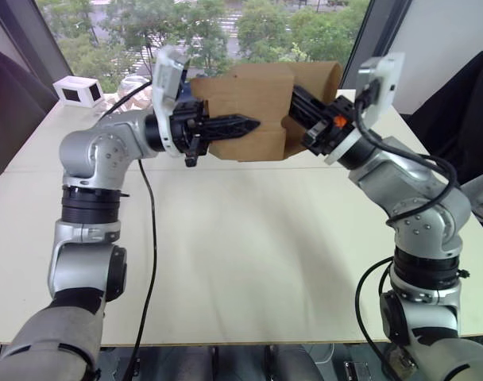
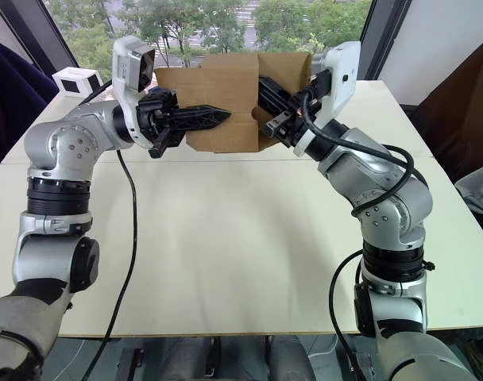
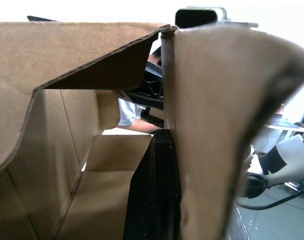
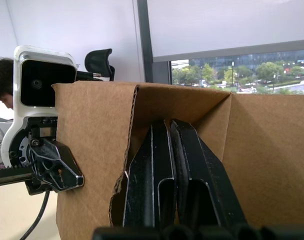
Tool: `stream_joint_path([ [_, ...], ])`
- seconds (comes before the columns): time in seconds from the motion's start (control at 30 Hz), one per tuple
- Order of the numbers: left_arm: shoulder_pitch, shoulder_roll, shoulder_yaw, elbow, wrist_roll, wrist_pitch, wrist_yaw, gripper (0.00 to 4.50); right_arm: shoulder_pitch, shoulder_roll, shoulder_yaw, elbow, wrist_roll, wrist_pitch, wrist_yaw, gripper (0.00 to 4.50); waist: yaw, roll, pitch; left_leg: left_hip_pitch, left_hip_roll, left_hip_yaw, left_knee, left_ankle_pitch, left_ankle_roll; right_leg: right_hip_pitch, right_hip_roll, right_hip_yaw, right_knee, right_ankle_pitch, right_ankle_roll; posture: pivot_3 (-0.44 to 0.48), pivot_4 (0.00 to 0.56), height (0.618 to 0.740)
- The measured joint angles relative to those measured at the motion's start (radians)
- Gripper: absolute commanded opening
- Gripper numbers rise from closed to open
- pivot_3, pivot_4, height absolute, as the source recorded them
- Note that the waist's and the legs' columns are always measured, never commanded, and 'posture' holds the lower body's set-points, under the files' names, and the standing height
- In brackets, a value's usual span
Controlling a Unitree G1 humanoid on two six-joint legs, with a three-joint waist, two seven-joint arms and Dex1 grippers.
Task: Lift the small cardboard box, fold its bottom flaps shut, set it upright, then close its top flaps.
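no legible text, label, brand, number or sign anywhere. small cardboard box (image 2: 226, 99), upper centre of the frame: plain brown faces, unprinted. small white box (image 1: 79, 91), upper left of the frame: dark panel, nothing readable.

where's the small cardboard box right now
The small cardboard box is held up off the table, centre of the head views near the far edge, between the left gripper and the right gripper.

Upper-floor office: table (image 1: 249, 238), treetop windows (image 1: 218, 28).
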Motion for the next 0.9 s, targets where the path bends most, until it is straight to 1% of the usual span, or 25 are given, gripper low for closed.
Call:
stream_joint_path([
  [0.13, 0.000, 0.000, 0.000, 0.014, 0.000, -0.004, 0.010, 0.00, 0.010, -0.003, 0.000, -0.010, 0.000, 0.003, 0.004, 0.08, 0.000, 0.000, 0.000, 0.000, 0.000, 0.000, 0.000, 0.000, 0.000, 0.000, 0.000, 0.000, 0.000, 0.000, 0.000, 0.000, 0.150, 0.740],
  [0.2, -0.001, 0.001, 0.000, 0.018, 0.000, -0.006, 0.013, 0.00, 0.029, -0.027, -0.003, -0.030, 0.005, 0.012, 0.013, 0.08, 0.000, 0.000, 0.000, 0.000, 0.000, 0.000, 0.000, 0.000, 0.000, 0.000, 0.000, 0.000, 0.000, 0.000, 0.000, 0.000, 0.150, 0.740],
  [0.33, -0.003, 0.011, 0.000, 0.036, 0.003, -0.009, 0.017, 0.00, 0.101, -0.134, -0.061, -0.102, 0.070, 0.075, 0.049, 0.08, 0.005, 0.000, 0.000, -0.002, -0.001, -0.001, 0.001, 0.000, 0.000, 0.000, -0.001, 0.000, -0.001, 0.000, 0.000, 0.000, 0.150, 0.740],
  [0.5, -0.003, 0.014, -0.001, 0.052, 0.004, -0.011, 0.016, 0.00, 0.118, -0.232, -0.184, -0.141, 0.168, 0.122, 0.032, 0.08, 0.004, 0.000, 0.000, -0.002, 0.000, -0.001, 0.001, 0.000, 0.000, 0.000, 0.000, -0.001, -0.001, 0.000, 0.000, 0.000, 0.150, 0.740],
  [0.57, -0.006, 0.014, -0.002, 0.057, 0.004, -0.012, 0.015, 0.00, 0.187, -0.283, -0.223, -0.168, 0.200, 0.145, 0.039, 0.08, 0.005, 0.000, 0.000, -0.002, 0.000, -0.001, 0.000, 0.000, 0.000, 0.000, 0.000, -0.001, -0.001, 0.000, 0.000, 0.000, 0.150, 0.740],
  [0.63, -0.007, 0.018, -0.001, 0.065, 0.005, -0.012, 0.014, 0.00, 0.274, -0.318, -0.221, -0.191, 0.213, 0.176, 0.057, 0.08, 0.005, 0.000, 0.000, -0.002, 0.000, -0.001, 0.001, 0.000, 0.000, 0.000, 0.000, -0.001, -0.001, 0.000, 0.000, 0.000, 0.150, 0.740],
  [0.7, -0.007, 0.015, -0.002, 0.067, 0.004, -0.012, 0.012, 0.00, 0.328, -0.324, -0.194, -0.211, 0.211, 0.188, 0.067, 0.08, 0.002, 0.000, 0.000, -0.002, 0.000, 0.000, 0.001, 0.000, 0.000, 0.000, 0.000, 0.000, -0.001, 0.000, 0.000, 0.000, 0.150, 0.740],
  [0.8, -0.008, 0.008, -0.004, 0.067, 0.003, -0.012, 0.008, 0.00, 0.340, -0.311, -0.156, -0.225, 0.198, 0.180, 0.067, 0.08, -0.001, 0.000, 0.000, -0.002, 0.000, -0.001, 0.001, 0.000, 0.000, 0.000, 0.001, 0.000, 0.000, 0.000, 0.000, 0.000, 0.150, 0.740],
  [0.9, -0.008, 0.005, -0.010, 0.067, 0.004, -0.012, 0.006, 0.00, 0.340, -0.310, -0.113, -0.225, 0.142, 0.150, 0.067, 0.08, 0.002, 0.000, 0.000, -0.002, 0.000, -0.001, 0.001, 0.000, 0.000, 0.000, 0.001, 0.000, -0.001, 0.000, 0.000, 0.000, 0.150, 0.740],
])
